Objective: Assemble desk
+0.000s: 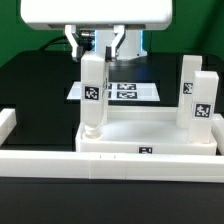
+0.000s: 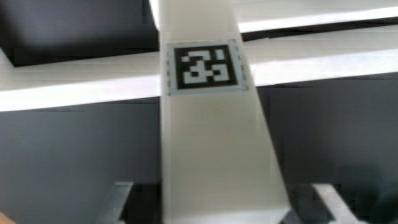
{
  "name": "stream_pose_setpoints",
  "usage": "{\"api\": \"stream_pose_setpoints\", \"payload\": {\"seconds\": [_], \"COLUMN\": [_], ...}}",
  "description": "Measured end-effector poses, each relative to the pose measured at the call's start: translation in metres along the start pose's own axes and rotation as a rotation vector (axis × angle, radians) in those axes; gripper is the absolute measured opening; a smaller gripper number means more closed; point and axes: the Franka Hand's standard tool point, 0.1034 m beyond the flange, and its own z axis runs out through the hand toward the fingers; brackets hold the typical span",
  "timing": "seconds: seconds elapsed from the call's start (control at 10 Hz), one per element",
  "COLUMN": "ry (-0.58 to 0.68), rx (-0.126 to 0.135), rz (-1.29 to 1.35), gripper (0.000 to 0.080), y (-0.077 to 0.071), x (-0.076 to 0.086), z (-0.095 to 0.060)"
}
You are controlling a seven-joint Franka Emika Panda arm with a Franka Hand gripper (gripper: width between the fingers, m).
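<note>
We have the hand [image 1: 97,52] clamped on the top of a white rectangular plastic leg with a black-and-white square tag [image 1: 93,92], its foot at a corner socket of the white tray-like plastic tabletop [image 1: 150,132] directly beneath the hand. If the leg sits tilted, we judge it may jam or cross-thread. Two more tagged white legs [image 1: 197,95] stand upright well to one side, clear of us. The marker board [image 1: 125,90] lies behind the hand on the black worktop [image 1: 40,85]; a long white border bar [image 1: 60,163] fronts the tray
</note>
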Motion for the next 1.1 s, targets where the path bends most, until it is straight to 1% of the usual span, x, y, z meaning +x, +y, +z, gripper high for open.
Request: {"api": "stream_pose_setpoints", "payload": {"seconds": [0.6,1.1], "ry": [-0.003,-0.001], "rx": [0.001,0.000], "rz": [-0.001,-0.002], "gripper": [0.0293,0.0293], "y": [-0.0022,-0.0022], "x": [-0.0009,0.0029], "z": [0.0021,0.0066]}}
